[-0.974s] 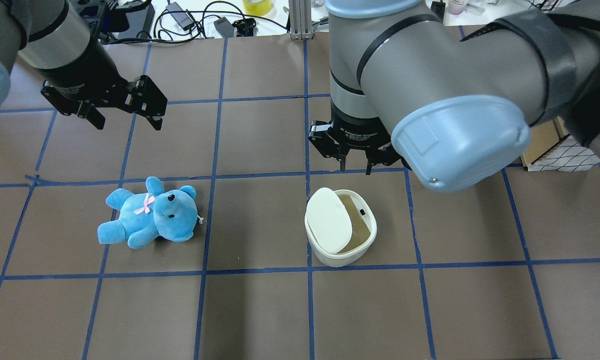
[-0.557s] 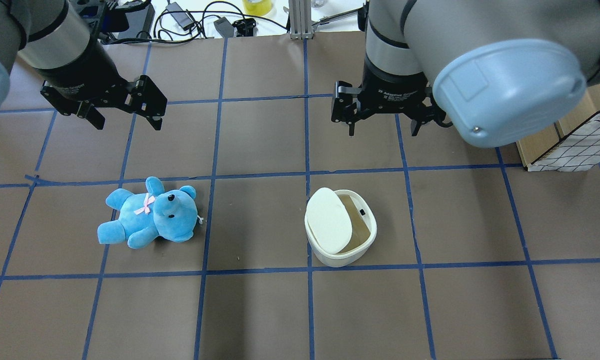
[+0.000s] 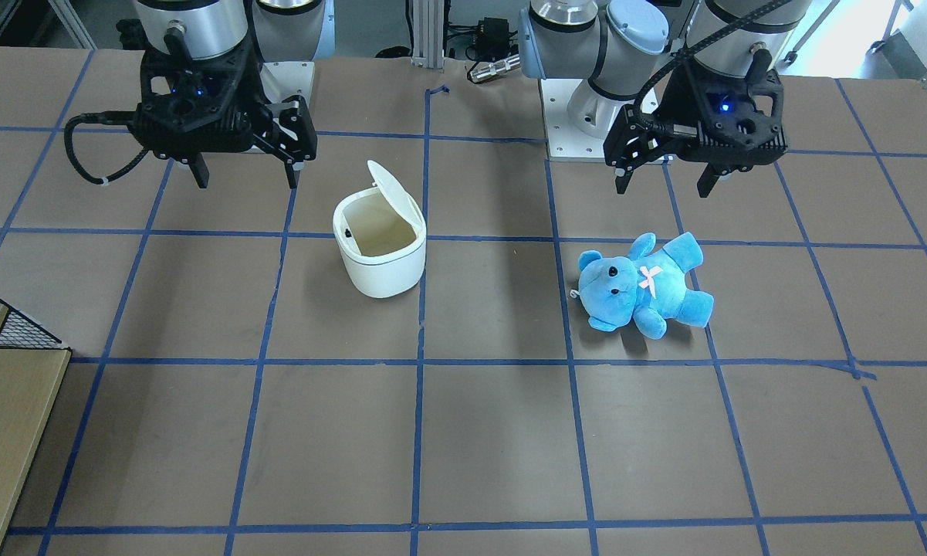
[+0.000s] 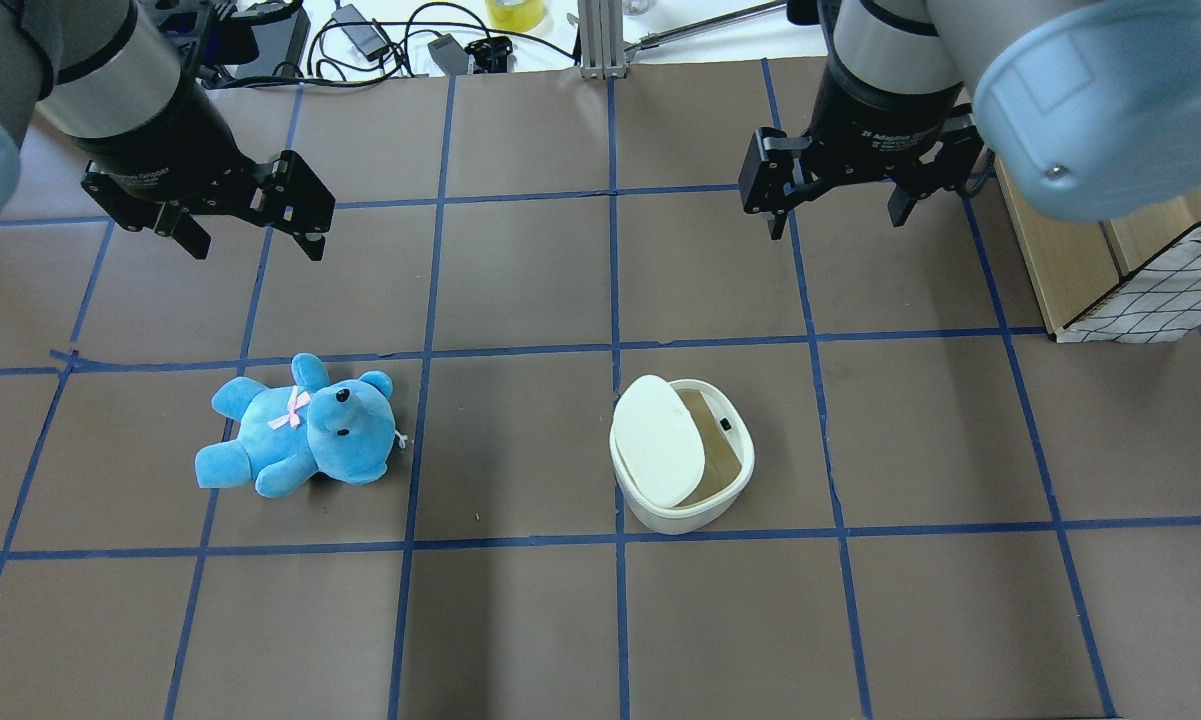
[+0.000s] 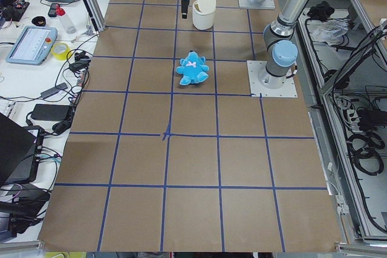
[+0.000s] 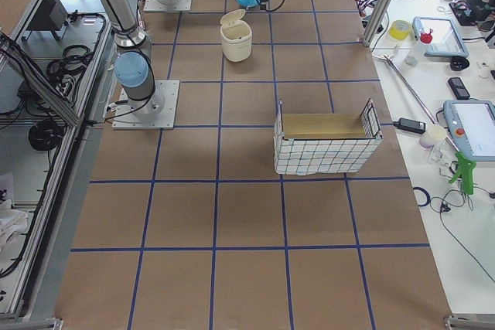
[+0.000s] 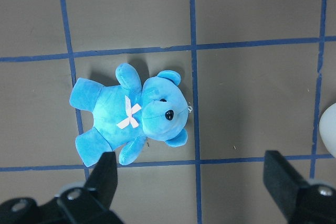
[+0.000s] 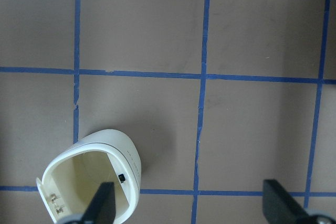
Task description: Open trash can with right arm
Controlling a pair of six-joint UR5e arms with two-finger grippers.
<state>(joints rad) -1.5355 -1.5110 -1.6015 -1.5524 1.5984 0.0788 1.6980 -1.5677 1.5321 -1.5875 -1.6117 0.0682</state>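
Overhead exterior, item one: my right gripper (image 4: 837,215), fingers spread, nothing between them, pointing down at bare table. Well apart from the can.

Item two: can (image 4: 675,520), white, upright on the table, alone in its grid square. Lid (image 4: 657,440) stands raised on its hinge and the beige inside shows. I judge the opening done.

Item three: teddy (image 4: 295,430), blue, lying flat, well apart from the can, on my left arm's side.

Item four: left gripper (image 4: 257,240), also spread and empty, hanging above the table near the teddy.

Hazards, by cause:
- Lid dropping shut. In the front view it leans forward over the opening, short of upright, so a jolt to the table or a brush from a finger could tip it forward.
- Can tipping or sliding. It looks light and nothing holds it, so any low sweep of my right arm across its square would push it.
- Needless second approach. The lid is up, so coming down on it again risks closing it.

Pose, right arm: wrist vertical, gripper raised clear of the table. In the right wrist view the can sits at the lower left corner, so I hang beside it, not over it.
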